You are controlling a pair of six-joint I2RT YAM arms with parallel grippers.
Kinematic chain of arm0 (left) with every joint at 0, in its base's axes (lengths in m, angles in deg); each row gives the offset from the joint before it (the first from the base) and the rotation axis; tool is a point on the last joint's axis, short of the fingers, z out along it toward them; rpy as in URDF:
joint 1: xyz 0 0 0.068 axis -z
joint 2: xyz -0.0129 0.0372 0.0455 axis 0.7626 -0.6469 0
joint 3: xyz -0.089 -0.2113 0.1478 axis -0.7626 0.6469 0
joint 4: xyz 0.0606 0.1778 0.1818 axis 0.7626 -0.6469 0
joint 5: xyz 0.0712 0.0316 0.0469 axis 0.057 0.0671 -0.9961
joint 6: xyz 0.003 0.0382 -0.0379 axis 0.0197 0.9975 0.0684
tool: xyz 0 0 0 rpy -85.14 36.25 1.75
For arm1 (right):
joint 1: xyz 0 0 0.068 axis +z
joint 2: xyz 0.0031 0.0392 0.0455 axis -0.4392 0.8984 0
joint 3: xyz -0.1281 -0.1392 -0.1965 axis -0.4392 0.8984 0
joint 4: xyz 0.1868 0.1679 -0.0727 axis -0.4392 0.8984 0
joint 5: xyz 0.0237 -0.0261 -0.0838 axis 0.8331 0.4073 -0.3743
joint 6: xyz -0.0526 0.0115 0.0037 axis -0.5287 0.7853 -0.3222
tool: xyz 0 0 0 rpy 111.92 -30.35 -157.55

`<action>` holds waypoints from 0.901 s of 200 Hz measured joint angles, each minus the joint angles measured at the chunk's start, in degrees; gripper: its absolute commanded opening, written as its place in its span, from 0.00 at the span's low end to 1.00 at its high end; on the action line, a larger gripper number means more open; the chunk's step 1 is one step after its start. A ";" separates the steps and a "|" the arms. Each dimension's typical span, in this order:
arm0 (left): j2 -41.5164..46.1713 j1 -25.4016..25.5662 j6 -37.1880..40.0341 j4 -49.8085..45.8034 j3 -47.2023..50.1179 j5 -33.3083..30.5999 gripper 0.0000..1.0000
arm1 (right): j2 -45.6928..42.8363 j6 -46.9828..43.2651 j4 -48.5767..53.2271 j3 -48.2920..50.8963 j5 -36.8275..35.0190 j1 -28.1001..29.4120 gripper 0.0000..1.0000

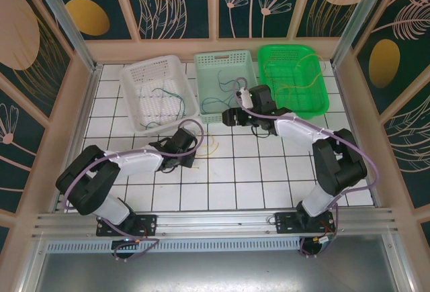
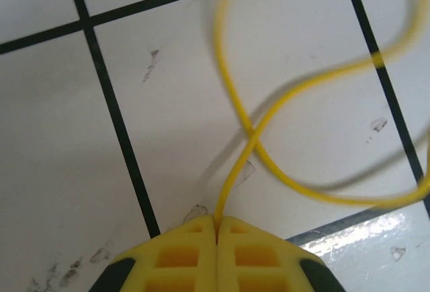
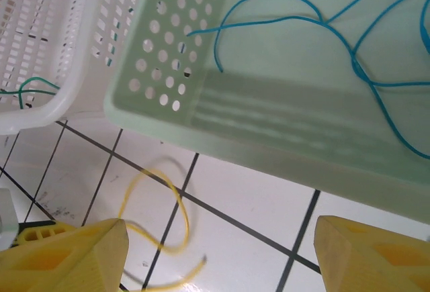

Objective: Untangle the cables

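Left gripper (image 2: 216, 228) pinched tight on yellow cable (image 2: 254, 139), loose loops on tile (image 2: 168, 104). Right gripper (image 3: 220, 241) spread wide near mint basket (image 3: 201, 70), blue cable (image 3: 358, 70) inside. Risk: thin wire slipping free on pull, or loop crossing tightening into knot.

The left arm (image 1: 127, 164) is folded low over the table, with the elbow set out to the left and the forearm reached to the right and a little forward. The left gripper (image 2: 216, 223) is pointed downward, and its jaws are pressed together on a yellow cable (image 2: 253, 139). The right arm (image 1: 302, 134) is bent with the elbow at the right, and the forearm is stretched to the left and away. The right gripper (image 3: 220, 231) is held wide open, with its yellow fingers (image 3: 74, 255) set well apart.
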State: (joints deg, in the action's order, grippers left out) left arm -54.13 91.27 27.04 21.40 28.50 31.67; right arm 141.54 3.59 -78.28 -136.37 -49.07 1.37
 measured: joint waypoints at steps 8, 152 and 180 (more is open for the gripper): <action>0.24 0.00 0.00 0.11 0.11 0.28 0.00 | -0.24 0.02 0.00 0.57 -0.11 -0.24 0.74; 23.71 0.35 -2.75 10.40 -1.20 11.85 0.00 | -20.39 5.84 -4.13 17.66 2.27 -2.21 0.76; 23.67 0.35 -3.82 13.55 -3.72 14.75 0.00 | -23.04 4.31 -6.32 21.05 2.08 -1.05 0.80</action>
State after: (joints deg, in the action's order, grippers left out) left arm -30.46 91.62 23.22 34.95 24.78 46.42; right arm 118.50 7.89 -84.59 -115.32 -46.99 0.32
